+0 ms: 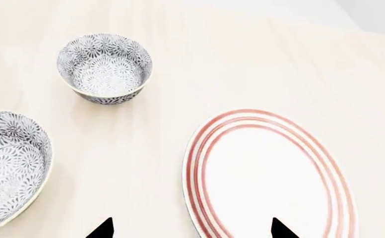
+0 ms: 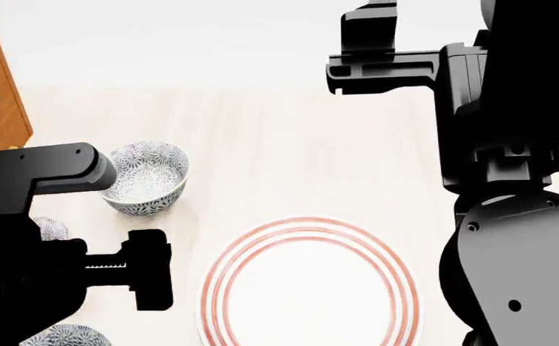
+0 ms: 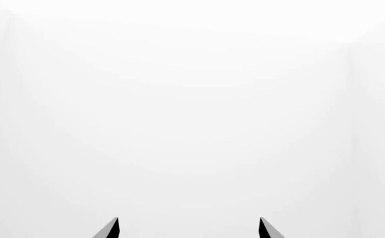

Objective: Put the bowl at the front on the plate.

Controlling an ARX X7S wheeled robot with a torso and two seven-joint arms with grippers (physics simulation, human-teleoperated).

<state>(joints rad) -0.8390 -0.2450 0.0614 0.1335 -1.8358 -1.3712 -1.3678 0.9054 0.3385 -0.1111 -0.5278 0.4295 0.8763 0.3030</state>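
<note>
Bowl not yet grasped, plate bare.
The front bowl is seen on the counter left of the plate; left gripper and right gripper are held with jaws parted, empty.

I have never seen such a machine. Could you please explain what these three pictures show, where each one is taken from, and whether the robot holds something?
It is a simulated robot with two black arms. The head picture looks down over a pale wooden table. The other two come from cameras near each gripper. On the table lie a red-ringed plate and patterned bowls: a far bowl and a nearer bowl beside the plate. The left gripper hangs open above the plate's edge, holding nothing. The right gripper is open too, raised, facing only white background.
</note>
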